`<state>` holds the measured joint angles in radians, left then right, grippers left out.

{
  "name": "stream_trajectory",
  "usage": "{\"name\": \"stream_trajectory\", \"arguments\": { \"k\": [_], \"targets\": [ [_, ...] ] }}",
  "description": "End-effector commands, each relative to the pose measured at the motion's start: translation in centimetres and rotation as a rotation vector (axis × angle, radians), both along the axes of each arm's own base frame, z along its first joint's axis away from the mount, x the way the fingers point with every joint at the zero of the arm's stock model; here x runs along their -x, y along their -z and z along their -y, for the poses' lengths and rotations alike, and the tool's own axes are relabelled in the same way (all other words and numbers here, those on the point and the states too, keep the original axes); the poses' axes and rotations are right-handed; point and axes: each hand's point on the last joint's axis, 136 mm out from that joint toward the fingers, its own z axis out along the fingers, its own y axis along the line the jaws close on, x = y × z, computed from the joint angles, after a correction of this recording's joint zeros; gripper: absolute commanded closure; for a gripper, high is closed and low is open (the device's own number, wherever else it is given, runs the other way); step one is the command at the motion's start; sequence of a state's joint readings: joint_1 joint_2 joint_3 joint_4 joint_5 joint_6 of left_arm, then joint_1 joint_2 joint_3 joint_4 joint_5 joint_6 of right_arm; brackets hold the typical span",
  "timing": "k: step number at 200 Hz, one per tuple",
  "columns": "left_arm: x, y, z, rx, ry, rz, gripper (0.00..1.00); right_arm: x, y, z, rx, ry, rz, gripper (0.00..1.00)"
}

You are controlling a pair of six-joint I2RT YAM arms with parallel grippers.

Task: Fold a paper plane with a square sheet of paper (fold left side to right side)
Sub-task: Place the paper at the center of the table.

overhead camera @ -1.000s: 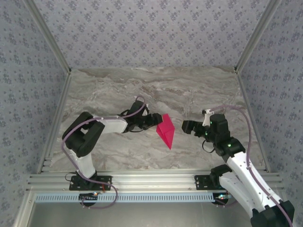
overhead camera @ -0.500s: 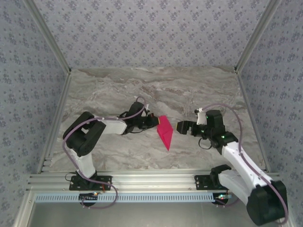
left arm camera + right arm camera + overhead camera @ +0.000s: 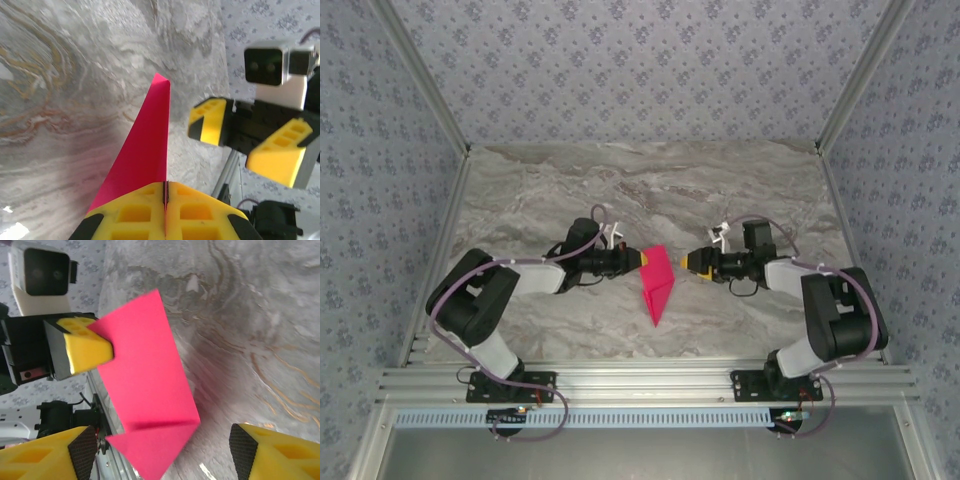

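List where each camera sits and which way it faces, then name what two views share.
Top external: fixed above and behind the arm bases, looking down over the table; both arms reach toward the paper plane.
Left wrist: on the left arm, looking along the left hand, shut on the plane's edge, toward the right hand.
Right wrist: on the right arm, facing back at the left hand; its own open fingers frame the plane.
Shared: both wrist views show the plane and the opposite hand.

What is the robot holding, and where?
The left gripper pinches the paper plane by its edge near the wide end. The right gripper holds nothing.
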<state>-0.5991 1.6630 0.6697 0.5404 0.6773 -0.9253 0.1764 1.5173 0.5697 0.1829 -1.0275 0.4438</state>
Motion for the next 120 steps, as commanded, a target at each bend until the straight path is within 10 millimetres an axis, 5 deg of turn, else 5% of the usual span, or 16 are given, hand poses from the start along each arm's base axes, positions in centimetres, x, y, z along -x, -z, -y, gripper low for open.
{"name": "stream_trajectory", "arguments": {
  "k": [1, 76, 101, 120],
  "targets": [
    [0.7, -2.4, 0.6, 0.071, 0.071, 0.074, 1.00, -0.7, -1.7, -1.4, -0.072, -0.091, 0.086, 0.28],
    [0.7, -2.3, 0.7, 0.075, 0.080, 0.068, 1.00, -1.4, 1.1, -4.1, -0.091, -0.160, 0.015, 0.40],
    [0.7, -1.7, 0.6, 0.059, 0.076, 0.058, 1.00, -0.8, 1.6, -4.4, -0.097, -0.179, -0.011, 0.54],
    [0.5, -1.1, 0.4, 0.043, 0.061, 0.051, 1.00, -0.5, 2.0, -4.2, -0.083, -0.172, -0.025, 0.74]
  ]
}}
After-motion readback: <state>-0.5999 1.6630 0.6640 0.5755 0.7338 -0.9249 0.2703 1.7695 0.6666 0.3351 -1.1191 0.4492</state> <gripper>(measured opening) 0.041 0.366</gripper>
